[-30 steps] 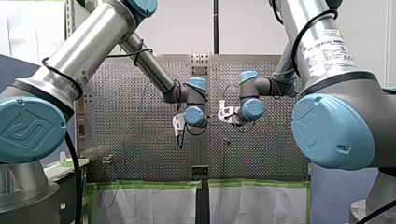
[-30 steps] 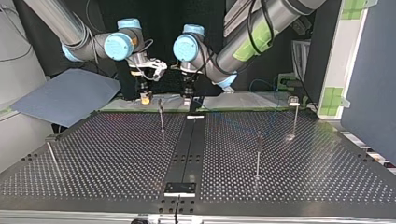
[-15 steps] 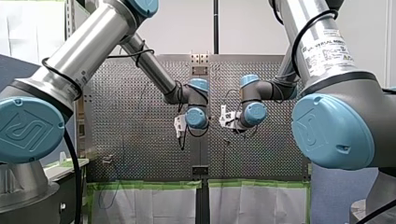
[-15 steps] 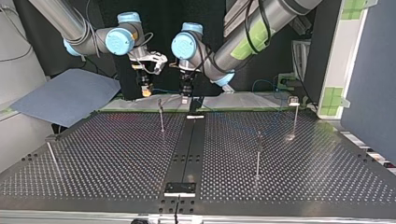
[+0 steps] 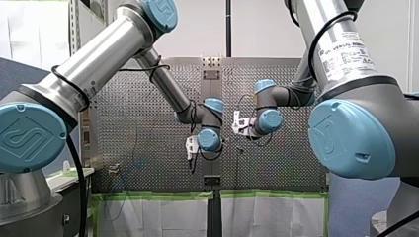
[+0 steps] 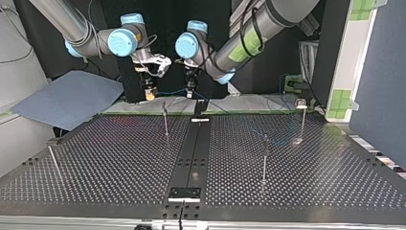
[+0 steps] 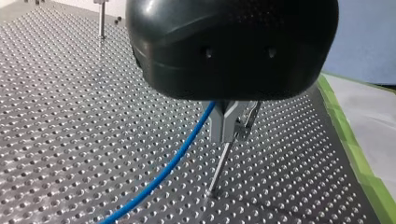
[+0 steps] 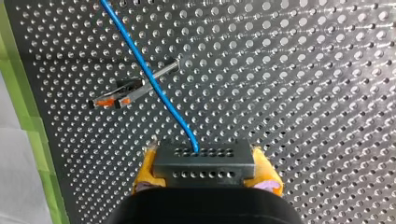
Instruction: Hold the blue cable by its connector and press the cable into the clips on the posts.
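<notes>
blue cable (image 7: 176, 158), yellow pads (image 8: 144, 172), perforated table (image 8: 303, 84)

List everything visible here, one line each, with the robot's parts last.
cable: one, blue, running from the connector across the table up to the left gripper
connector: one, dark grey, between the right gripper's yellow pads
posts: four made out, thin metal, upright and spread over the table
clip: one seen close, orange-tipped, on the post that the cable crosses
table: one, dark, perforated
tape: green, along the table's edge
sheet: one, blue-grey, beyond the table at the top view's left
arms: two, silver with blue caps
left gripper: black, metal fingers, shut on the cable
right gripper: shut on the connector
</notes>
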Motion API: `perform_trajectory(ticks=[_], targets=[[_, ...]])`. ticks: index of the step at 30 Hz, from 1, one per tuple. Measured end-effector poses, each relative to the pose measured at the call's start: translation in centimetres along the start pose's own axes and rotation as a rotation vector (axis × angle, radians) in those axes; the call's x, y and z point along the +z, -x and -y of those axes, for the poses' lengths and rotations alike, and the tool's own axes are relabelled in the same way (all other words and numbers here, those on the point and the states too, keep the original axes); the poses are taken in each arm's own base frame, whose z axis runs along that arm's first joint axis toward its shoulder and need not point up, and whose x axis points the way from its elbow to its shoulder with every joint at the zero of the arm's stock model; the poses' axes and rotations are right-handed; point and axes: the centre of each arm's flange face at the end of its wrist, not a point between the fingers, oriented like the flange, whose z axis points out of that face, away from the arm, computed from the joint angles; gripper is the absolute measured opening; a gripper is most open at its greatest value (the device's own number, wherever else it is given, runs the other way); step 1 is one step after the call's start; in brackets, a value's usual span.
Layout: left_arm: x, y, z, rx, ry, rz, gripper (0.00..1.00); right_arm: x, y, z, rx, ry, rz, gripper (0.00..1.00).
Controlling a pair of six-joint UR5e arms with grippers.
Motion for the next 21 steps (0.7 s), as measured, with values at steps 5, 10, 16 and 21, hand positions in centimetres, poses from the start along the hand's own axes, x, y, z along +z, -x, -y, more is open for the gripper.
perform_trajectory(ticks=[5,10,16,21], targets=[[-0.2,-0.5,0.8,-0.020,-0.019,0.017,0.00,-0.2,0.7,-0.6,0.017,0.003,-0.003,0.00],[-0.3,-2.2,1.1,-0.018,-0.031,0.004,0.00,0.3,1.5,-1.2,0.032,-0.004,-0.019,0.00],[0.5,-3.7,2.1,-0.037,-0.046,0.002,0.00,0.8,2.4,-2.2,0.025,0.007,-0.013,0.00],[1.0,-3.5,3.2,-0.066,-0.063,0.017,0.00,1.5,4.5,-3.6,0.020,0.025,0.023,0.00]])
